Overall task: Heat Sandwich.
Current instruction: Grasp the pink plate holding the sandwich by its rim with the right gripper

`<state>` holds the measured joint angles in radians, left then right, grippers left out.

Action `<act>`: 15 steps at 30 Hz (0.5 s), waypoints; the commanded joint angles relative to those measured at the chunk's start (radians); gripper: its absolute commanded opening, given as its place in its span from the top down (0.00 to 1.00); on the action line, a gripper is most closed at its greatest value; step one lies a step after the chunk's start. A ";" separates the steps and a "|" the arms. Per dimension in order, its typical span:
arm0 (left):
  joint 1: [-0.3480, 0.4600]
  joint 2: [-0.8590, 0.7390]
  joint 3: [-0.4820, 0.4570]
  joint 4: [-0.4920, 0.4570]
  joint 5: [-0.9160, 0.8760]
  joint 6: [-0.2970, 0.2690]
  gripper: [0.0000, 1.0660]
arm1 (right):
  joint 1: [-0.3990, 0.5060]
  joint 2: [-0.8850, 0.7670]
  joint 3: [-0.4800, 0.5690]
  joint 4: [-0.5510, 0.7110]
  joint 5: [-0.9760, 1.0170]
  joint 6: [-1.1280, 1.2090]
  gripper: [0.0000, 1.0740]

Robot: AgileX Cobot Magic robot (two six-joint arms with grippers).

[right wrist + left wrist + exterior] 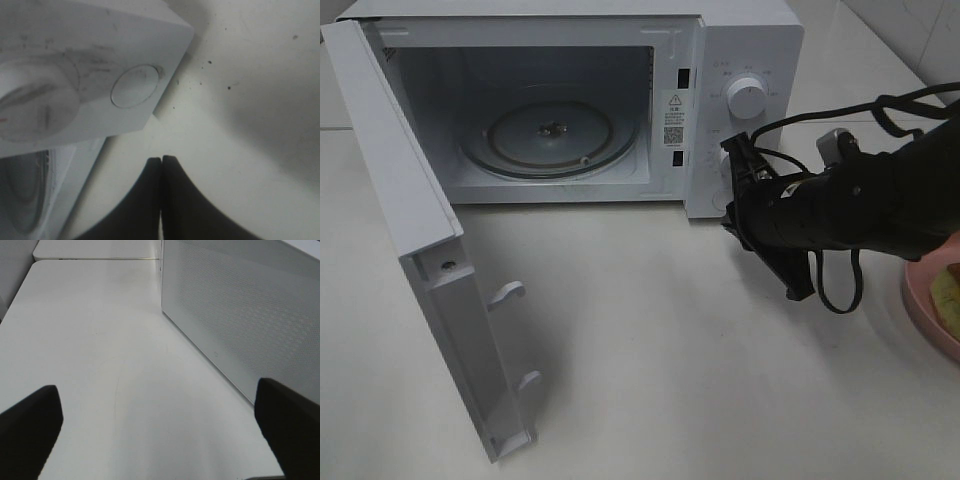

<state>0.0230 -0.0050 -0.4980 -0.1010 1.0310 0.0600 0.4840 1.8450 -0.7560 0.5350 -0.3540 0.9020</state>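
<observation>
Before me a white microwave [750, 40] stands on the white table [650, 350]. Its door [410, 200] is swung wide open to my left, and the glass turntable [550, 135] lies in the cavity. A round white knob [748, 98] sits on the control panel. Far to my right a pink plate [918, 308] rests on the table, cut off by the frame.

Only a yellow-green and tan sliver of the sandwich [948, 288] shows, lying on the pink plate [918, 302].

Bright even light, soft shadows, blurred wrist views
</observation>
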 commanded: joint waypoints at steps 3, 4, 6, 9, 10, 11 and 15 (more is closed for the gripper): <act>-0.006 -0.026 0.003 -0.005 -0.002 0.003 0.05 | -0.006 -0.055 0.000 -0.010 0.140 -0.199 0.98; -0.006 -0.026 0.003 -0.005 -0.002 0.003 0.05 | -0.006 -0.077 0.000 -0.010 0.197 -0.298 0.98; -0.006 -0.026 0.003 -0.005 -0.002 0.003 0.05 | -0.006 -0.087 0.000 -0.011 0.221 -0.338 0.98; -0.006 -0.026 0.003 -0.005 -0.002 0.003 0.05 | -0.007 -0.125 -0.001 -0.038 0.344 -0.510 0.98; -0.006 -0.026 0.003 -0.005 -0.002 0.003 0.05 | -0.007 -0.125 -0.001 -0.038 0.344 -0.510 0.98; -0.006 -0.026 0.003 -0.005 -0.002 0.003 0.05 | -0.007 -0.134 -0.001 -0.054 0.370 -0.541 0.97; -0.006 -0.026 0.003 -0.005 -0.002 0.003 0.05 | -0.007 -0.175 -0.001 -0.166 0.493 -0.647 0.97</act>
<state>0.0230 -0.0050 -0.4980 -0.1010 1.0310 0.0600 0.4840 1.6810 -0.7550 0.3880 0.1170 0.2930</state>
